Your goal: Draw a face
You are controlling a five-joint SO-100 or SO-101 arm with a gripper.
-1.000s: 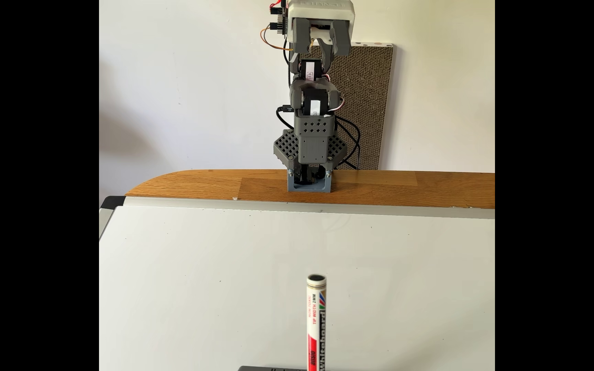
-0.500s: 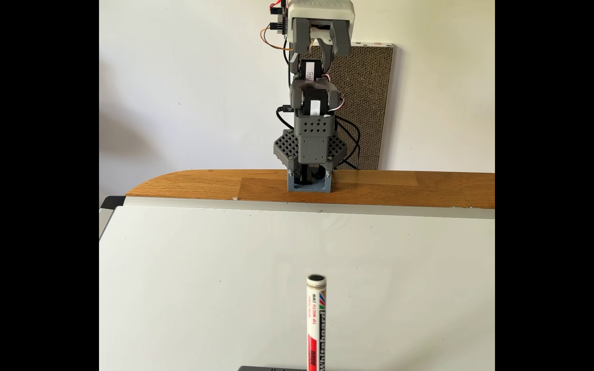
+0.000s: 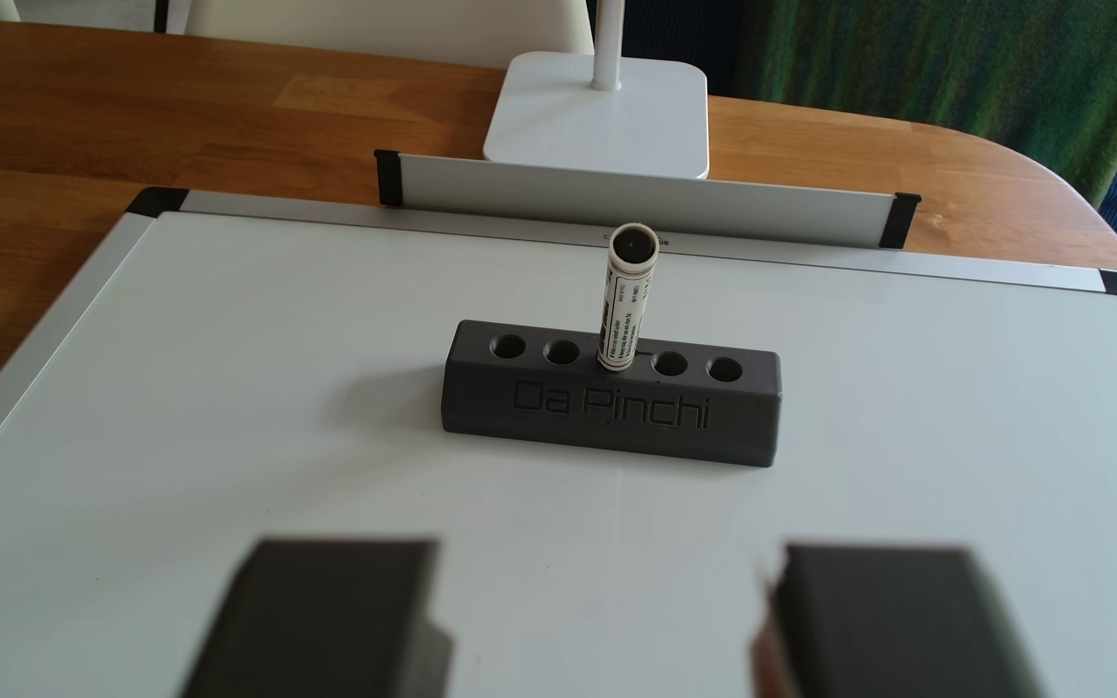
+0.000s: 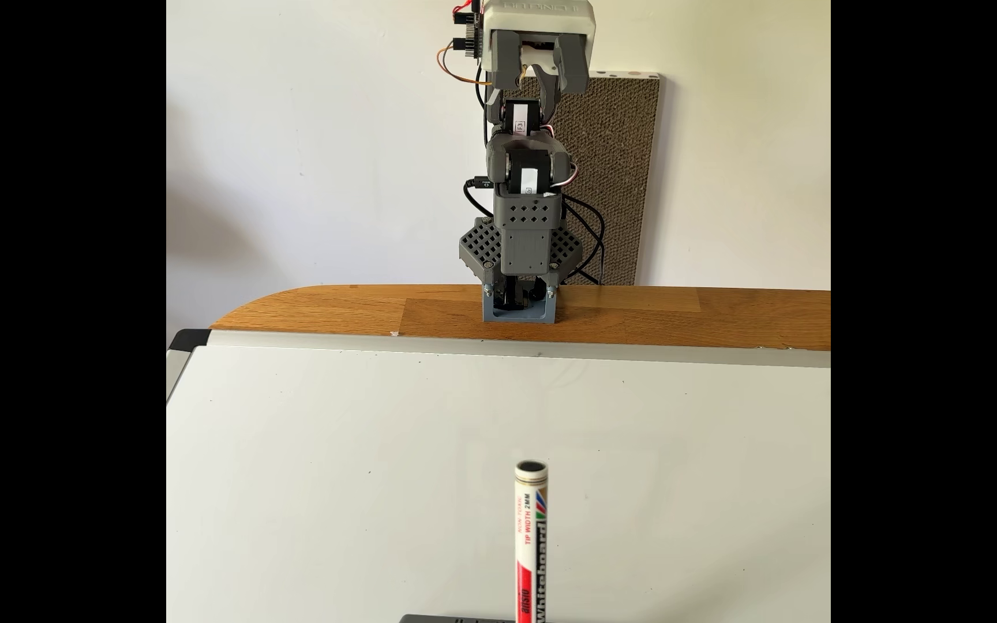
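On the flat white dry-erase board (image 3: 274,376), a dark grey five-holed block (image 3: 609,419) is being seen, with a white cylindrical marker (image 3: 624,302) standing upright in its middle hole. No face strokes are being made out. The grey two-fingered gripper (image 3: 599,624) is being held wide apart, empty, raised well back from the block.

A pen (image 3: 623,305) is standing up in the middle hole of a block (image 3: 609,416). The block is sitting on a board (image 3: 274,403) in front of me, and the board is lying on a table (image 3: 139,114).

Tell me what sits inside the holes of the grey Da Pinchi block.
The grey block has five holes; a whiteboard marker stands upright in the middle one, its lower end hidden inside. The other four look empty.
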